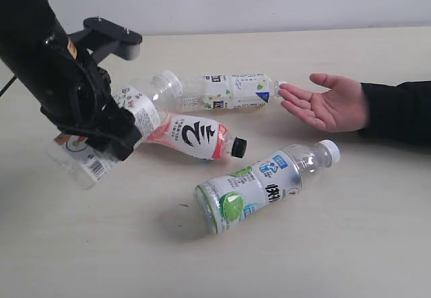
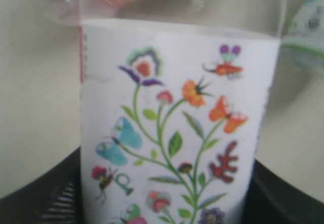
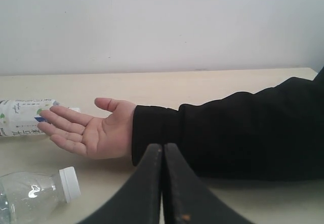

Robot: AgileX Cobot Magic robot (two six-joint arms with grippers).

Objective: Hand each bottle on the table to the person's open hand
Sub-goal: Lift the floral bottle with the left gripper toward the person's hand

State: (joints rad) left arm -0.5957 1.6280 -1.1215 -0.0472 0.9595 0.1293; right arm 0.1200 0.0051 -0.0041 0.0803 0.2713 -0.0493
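My left gripper [image 1: 116, 135] is shut on the floral-label bottle [image 1: 84, 160], which is tilted with its base toward the front left. That bottle's white flower-and-butterfly label [image 2: 177, 122] fills the left wrist view, between the dark fingers [image 2: 35, 198]. The pink-white bottle with black cap [image 1: 195, 136] lies just right of it. The white-green bottle [image 1: 225, 92] lies behind, its neck almost at the fingertips of the person's open hand [image 1: 330, 106]. The silver-green bottle with white cap [image 1: 262, 187] lies in front. My right gripper [image 3: 163, 150] is shut and empty, near the hand [image 3: 96, 133].
The person's black sleeve [image 1: 401, 109] lies across the right side of the pale table [image 1: 350, 244]. In the right wrist view, the white-green bottle [image 3: 23, 117] sits behind the hand and the white-capped bottle [image 3: 38, 193] in front of it. A white wall stands behind.
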